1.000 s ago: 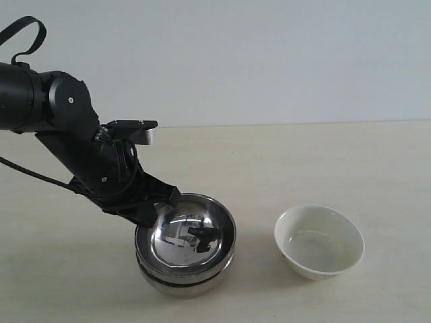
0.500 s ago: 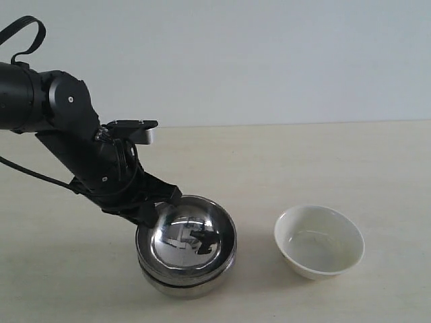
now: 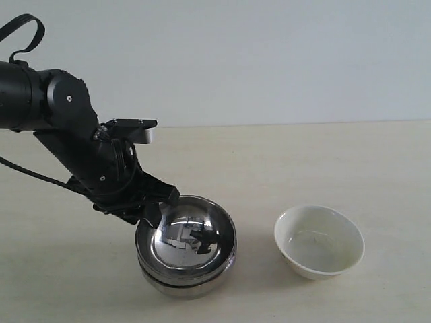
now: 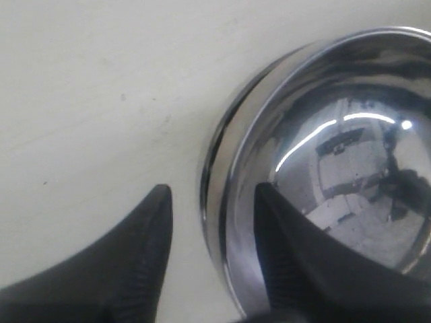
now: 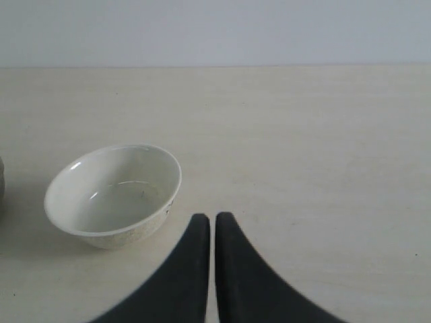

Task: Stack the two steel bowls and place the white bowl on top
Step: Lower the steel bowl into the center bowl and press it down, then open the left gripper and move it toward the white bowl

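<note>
Two steel bowls sit nested at the front left of the table: the upper one [image 3: 186, 237] rests inside the lower one [image 3: 180, 288]. My left gripper [image 3: 155, 210] stands open at their left rim. In the left wrist view the gripper [image 4: 212, 193] straddles the upper bowl's rim [image 4: 229, 202], one finger over the shiny inside, the other outside above the table, and neither clearly presses the metal. The white bowl [image 3: 318, 241] stands upright and empty to the right. My right gripper [image 5: 207, 219] is shut on nothing, held well above the table, and is out of the exterior view.
The pale wooden table [image 3: 323, 161] runs back to a plain grey wall. The left arm's black body and cable [image 3: 60, 128] lean over the table's left part. Bare tabletop lies between the steel stack and the white bowl.
The upper steel bowl has dropped slightly and settled level into the lower one. My left gripper's fingers have spread off its rim.
</note>
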Controlling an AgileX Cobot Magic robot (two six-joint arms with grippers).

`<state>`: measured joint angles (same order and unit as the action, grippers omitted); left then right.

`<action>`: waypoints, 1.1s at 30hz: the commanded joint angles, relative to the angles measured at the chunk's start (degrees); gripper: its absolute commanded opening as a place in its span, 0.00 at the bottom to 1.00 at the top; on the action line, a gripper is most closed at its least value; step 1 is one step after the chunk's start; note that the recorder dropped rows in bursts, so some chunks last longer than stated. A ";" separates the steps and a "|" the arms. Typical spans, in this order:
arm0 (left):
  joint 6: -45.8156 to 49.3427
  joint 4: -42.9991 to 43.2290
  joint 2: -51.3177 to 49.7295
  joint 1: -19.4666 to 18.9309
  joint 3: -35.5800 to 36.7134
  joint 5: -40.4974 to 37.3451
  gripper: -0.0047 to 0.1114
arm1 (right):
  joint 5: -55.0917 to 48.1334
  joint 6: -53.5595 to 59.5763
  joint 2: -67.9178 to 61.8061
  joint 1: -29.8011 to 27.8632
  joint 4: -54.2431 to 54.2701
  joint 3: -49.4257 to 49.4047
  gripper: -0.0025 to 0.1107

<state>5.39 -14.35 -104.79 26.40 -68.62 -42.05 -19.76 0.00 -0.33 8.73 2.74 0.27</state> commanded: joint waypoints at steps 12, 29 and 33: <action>0.21 1.76 1.46 0.14 0.01 -1.04 0.07 | 0.18 0.00 0.33 -0.22 -0.35 -0.27 0.02; 1.92 -4.99 1.26 0.37 -3.46 -0.97 0.07 | 0.18 0.00 0.33 -0.22 -0.35 -0.27 0.02; 12.64 -14.04 1.26 2.38 -4.58 0.88 0.07 | 0.18 0.00 0.33 -0.22 -0.35 -0.27 0.02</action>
<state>11.45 -22.51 -104.19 27.08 -71.98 -42.61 -19.76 0.00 -0.33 8.73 2.74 0.27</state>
